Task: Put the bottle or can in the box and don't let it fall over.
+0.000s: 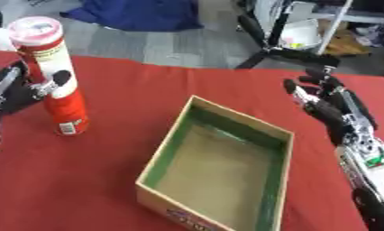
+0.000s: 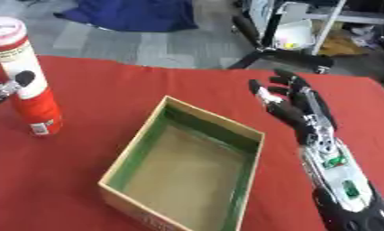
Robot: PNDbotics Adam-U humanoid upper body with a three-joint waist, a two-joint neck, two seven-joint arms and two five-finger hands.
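While the left hand [image 1: 34, 88] had its open fingers at the tall red can [image 1: 55, 76], standing upright on the red worktop [image 1: 69, 180] left of the box [image 1: 219, 171], the right hand [image 2: 294, 108] hovered beside the box, fingers straight, holding nothing.

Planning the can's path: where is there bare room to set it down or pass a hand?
The open cardboard box with green inner walls holds nothing. Bare red tablecloth lies between the tall red and white can and the box, and along the far edge. It is crowded at the left, where the left hand is at the can, and right of the box, by the open right hand.
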